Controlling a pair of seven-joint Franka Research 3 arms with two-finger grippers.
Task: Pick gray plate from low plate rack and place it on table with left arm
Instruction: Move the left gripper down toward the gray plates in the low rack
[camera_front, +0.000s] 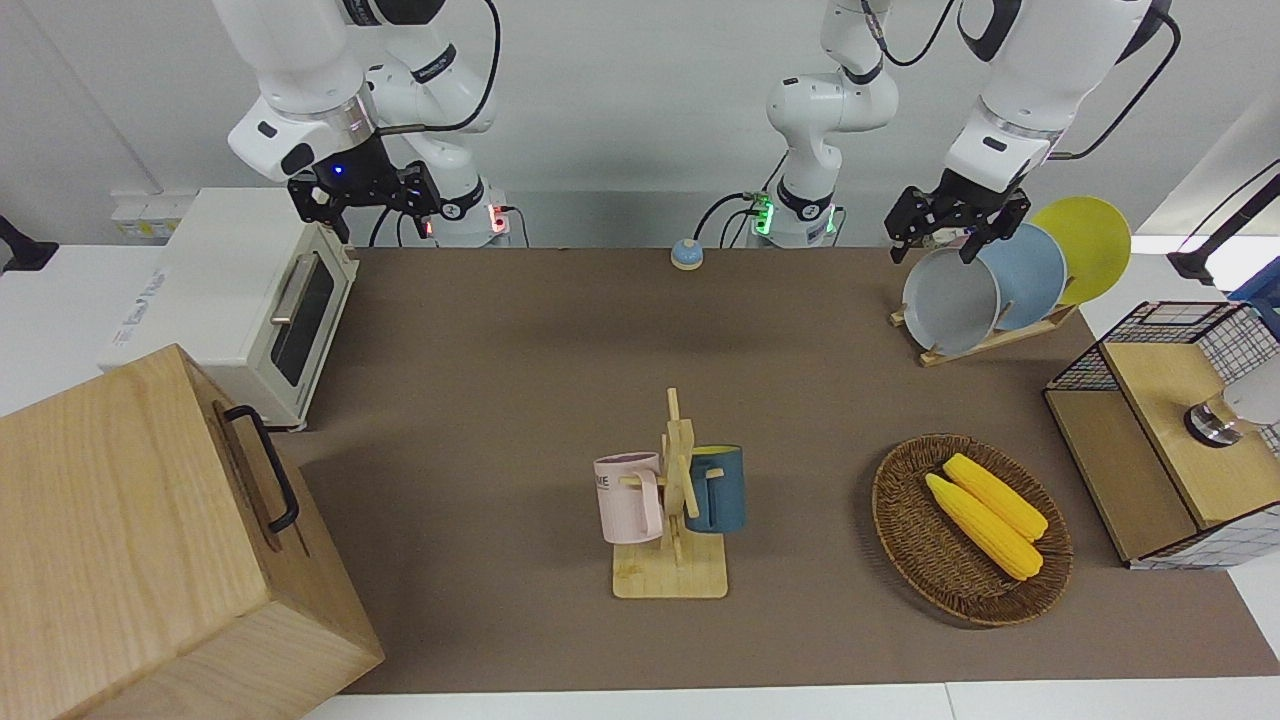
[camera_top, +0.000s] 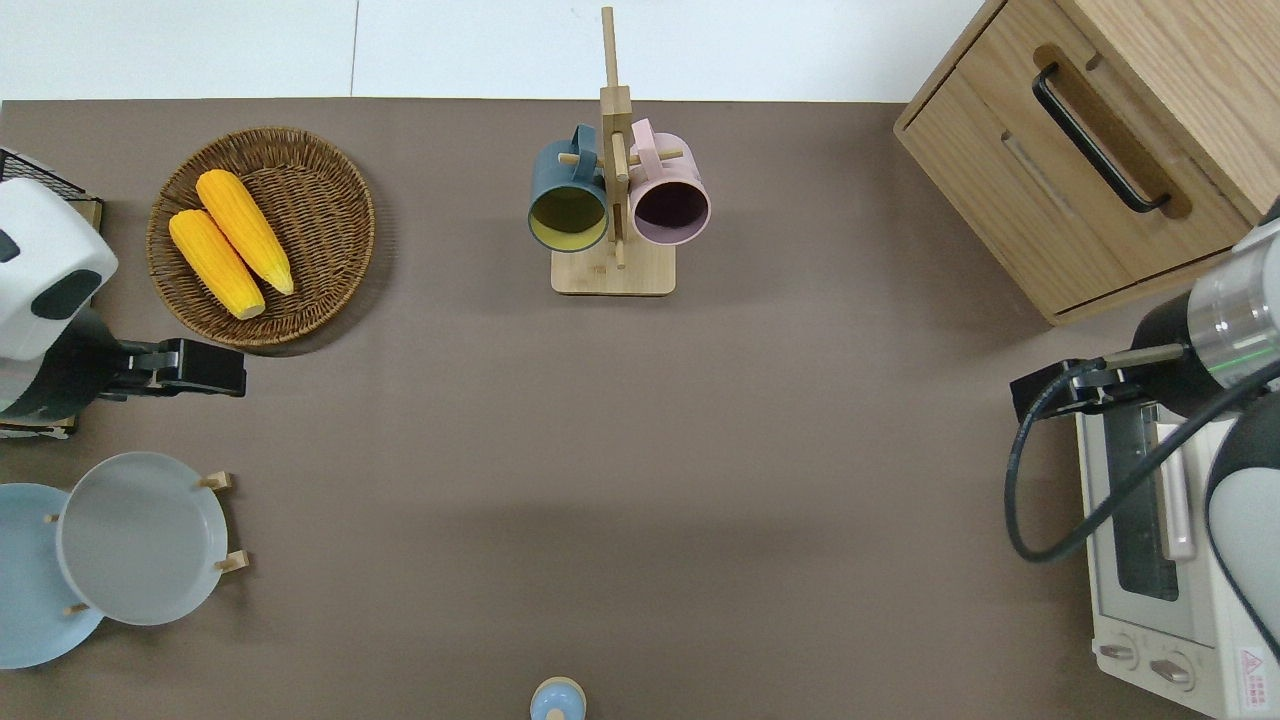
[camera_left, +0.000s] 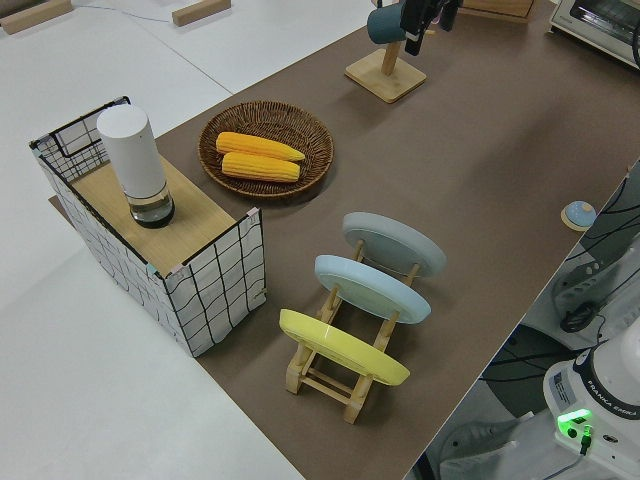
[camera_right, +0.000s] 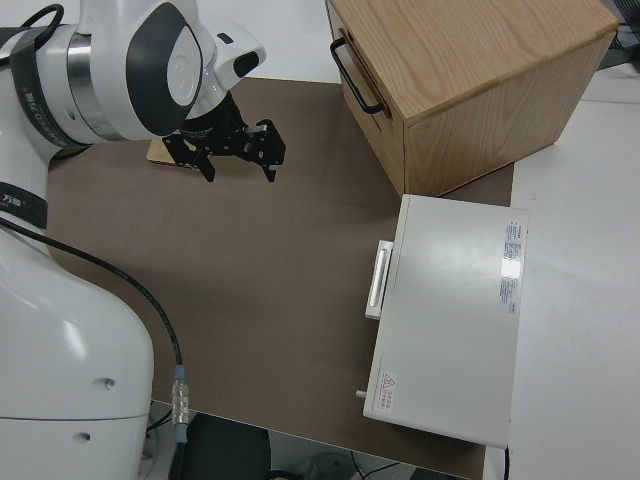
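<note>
So the round matte gray plate (camera_top: 140, 537), racked on edge, is found robot-ward of the open, empty left gripper (camera_top: 215, 368).

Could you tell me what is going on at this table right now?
The left gripper is up in the air with its fingers open, holding nothing. In the overhead view it is over bare table between the wicker basket and the low plate rack. The gray plate is in the rack's slot next to the light blue plate and the yellow plate, untouched. The right arm is parked.
</note>
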